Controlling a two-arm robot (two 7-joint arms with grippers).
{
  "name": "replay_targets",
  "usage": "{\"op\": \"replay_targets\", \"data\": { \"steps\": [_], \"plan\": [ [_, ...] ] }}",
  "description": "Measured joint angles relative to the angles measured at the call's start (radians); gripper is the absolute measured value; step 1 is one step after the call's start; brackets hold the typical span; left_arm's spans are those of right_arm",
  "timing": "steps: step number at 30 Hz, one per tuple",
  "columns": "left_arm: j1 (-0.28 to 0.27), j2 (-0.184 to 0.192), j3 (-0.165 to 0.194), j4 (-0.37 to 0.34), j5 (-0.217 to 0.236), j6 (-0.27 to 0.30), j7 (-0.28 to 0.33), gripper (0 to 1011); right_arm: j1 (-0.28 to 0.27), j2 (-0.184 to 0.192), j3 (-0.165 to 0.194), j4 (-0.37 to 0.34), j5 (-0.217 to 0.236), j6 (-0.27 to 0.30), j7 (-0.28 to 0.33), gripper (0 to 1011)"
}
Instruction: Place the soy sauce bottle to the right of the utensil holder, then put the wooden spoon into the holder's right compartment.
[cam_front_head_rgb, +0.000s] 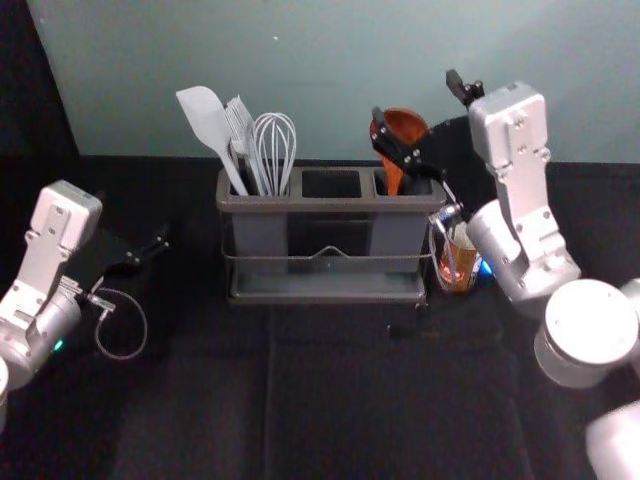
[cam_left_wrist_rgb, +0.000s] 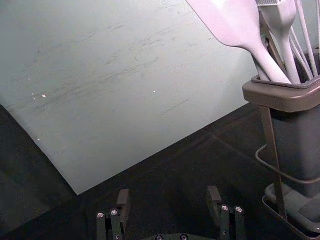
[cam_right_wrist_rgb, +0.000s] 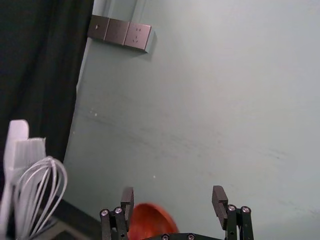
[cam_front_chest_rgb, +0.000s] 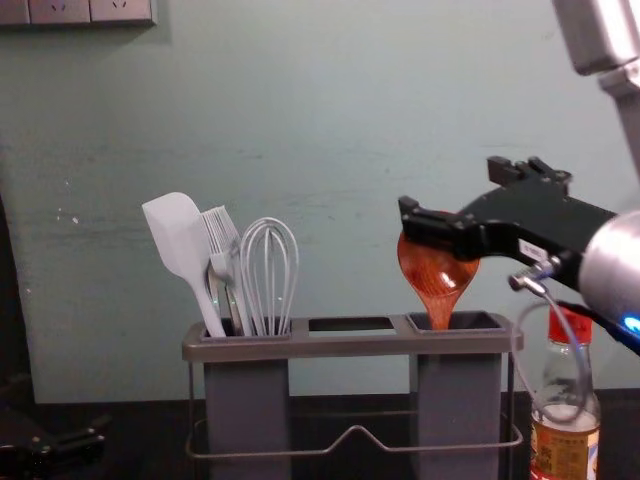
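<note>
Head view: my left gripper (cam_front_head_rgb: 150, 242) hangs with fingers wide apart, empty, over the black cloth (cam_front_head_rgb: 330, 400).
Rightward from it stands the utensil holder (cam_front_head_rgb: 330, 204), the pale wall (cam_front_head_rgb: 330, 80) behind; next, the wooden spoon (cam_front_head_rgb: 413, 122), bowl up in the right compartment, close by my right gripper (cam_front_head_rgb: 416, 99), spread wide, gripping nothing; the soy sauce bottle (cam_front_head_rgb: 460, 268) stands below that gripper, just right of the holder.

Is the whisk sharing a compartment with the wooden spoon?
No, the whisk stands in the left compartment of the holder, while the wooden spoon is in the right one.
</note>
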Motion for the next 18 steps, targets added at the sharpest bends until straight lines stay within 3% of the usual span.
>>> {"op": "replay_targets", "data": {
  "steps": [7,18],
  "plan": [
    [0.0,0.0,0.0,0.0,0.0,0.0,0.0,1005,-0.096,0.025,0.02,-0.097,0.01,0.006,0.001,1002],
    [0.0,0.0,0.0,0.0,0.0,0.0,0.0,1005,-0.287,0.063,0.057,-0.229,0.057,-0.053,0.012,1002]
  ]
}}
